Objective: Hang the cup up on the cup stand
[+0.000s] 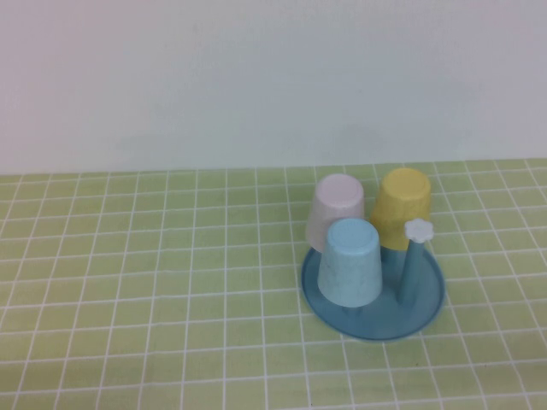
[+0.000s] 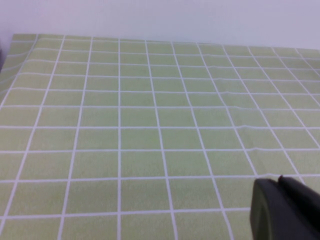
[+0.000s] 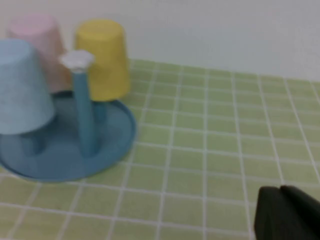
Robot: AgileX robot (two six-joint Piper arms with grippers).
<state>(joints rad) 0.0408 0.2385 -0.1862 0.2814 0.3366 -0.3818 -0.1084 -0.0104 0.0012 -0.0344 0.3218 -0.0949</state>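
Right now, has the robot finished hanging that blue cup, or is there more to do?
It looks finished. The blue cup sits upside down on a peg of the cup stand, beside the pink cup and yellow cup. One peg is free. Nothing is in hand: the left gripper and right gripper are shut, away from the cups.

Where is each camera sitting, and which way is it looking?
High view: raised on the robot's side, angled down at the cup stand holding the cup; no arm shows.
Left wrist view: low over bare checked cloth; left tool shut.
Right wrist view: low beside the stand; right tool shut.
High and right wrist views share the stand and cups.
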